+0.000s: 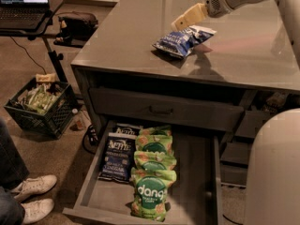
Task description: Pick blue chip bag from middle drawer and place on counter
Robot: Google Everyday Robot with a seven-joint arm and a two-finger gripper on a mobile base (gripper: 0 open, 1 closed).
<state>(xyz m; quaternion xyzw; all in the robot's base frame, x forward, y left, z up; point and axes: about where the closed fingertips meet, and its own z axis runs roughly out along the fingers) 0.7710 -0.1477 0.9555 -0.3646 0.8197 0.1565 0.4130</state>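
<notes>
My pincer (180,22) hung just above the crinkly dark blue foil chip bag (183,41). The bag lay flat on the glossy grey desk (243,55), directly beneath, long axis running left-right. Whether the pincer was released or clenched, I could not tell.

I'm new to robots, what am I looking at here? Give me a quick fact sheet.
Counter: glossy grey rectangular worktop over dark drawers
Bag: crinkly dark blue foil chip bag, lying on the worktop
Hand: pale robot hand, just above that bag
Drawer: wide dark drawer, open, holding green "dang" bags and two blue bags
</notes>
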